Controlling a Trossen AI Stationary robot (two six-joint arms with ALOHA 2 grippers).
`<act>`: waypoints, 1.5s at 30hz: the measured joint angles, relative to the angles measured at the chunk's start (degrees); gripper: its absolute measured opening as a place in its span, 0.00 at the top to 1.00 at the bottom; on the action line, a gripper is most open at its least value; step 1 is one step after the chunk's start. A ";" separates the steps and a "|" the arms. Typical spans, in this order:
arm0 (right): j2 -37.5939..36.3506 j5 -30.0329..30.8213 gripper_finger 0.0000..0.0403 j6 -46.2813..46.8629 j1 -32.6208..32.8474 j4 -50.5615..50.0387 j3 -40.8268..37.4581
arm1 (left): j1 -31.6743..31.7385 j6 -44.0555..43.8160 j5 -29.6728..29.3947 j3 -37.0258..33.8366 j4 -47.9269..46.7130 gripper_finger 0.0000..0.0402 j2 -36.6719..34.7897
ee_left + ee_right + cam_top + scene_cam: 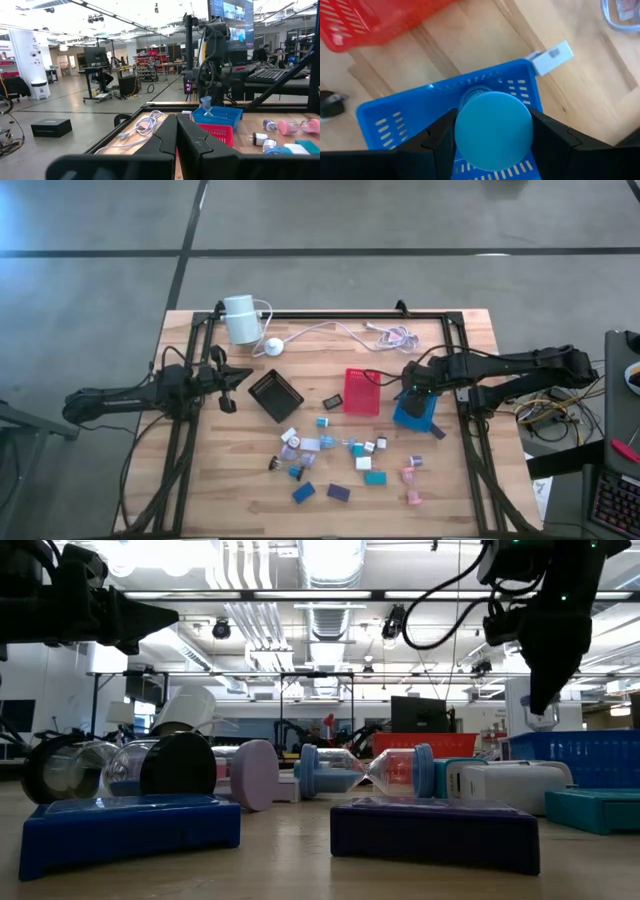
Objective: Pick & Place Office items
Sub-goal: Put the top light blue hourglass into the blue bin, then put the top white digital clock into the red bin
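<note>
My right gripper (412, 394) hangs over the blue tray (416, 416) on the table's right side, shut on a small hourglass-shaped piece with a teal cap (493, 129). The low view shows that piece's clear lower end (540, 716) above the blue tray (585, 756). The other office items (345, 465), small teal, blue, purple, white and pink blocks and cylinders, lie scattered on the near middle of the table. My left gripper (233, 383) hovers shut above the table's left side, next to the black tray (275, 395); its fingers (165, 140) meet in the left wrist view. My right gripper pinches the hourglass piece between its two fingers (437, 137), which sit on opposite sides of the round teal cap (520, 125) at its upper end. The fingers come from above, pointing down. The piece hangs upright below them, its lower end (205, 111) over the blue tray's inside.
A red tray (362, 390) sits between the black and blue trays. A white cylinder (240, 318) with its cable (340, 330) and a white puck (272, 347) lie at the far edge. A black frame rail (462, 420) runs along each table side.
</note>
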 joint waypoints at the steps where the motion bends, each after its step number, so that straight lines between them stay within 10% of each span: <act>1: 0.03 0.76 0.52 0.05 0.00 0.06 -0.27 | -0.01 0.02 0.00 0.00 0.00 0.98 0.00; 23: -0.15 2.76 0.51 1.36 0.00 4.67 -4.20 | 0.00 0.04 0.00 0.00 0.00 0.98 0.00; 33: 0.28 3.40 0.25 1.01 -0.09 4.20 -4.59 | 0.01 0.04 -0.02 0.01 0.04 0.98 0.08; 45: -1.16 3.50 0.24 -1.20 -0.04 -2.38 2.07 | -0.01 0.06 -0.02 0.00 0.04 0.98 0.15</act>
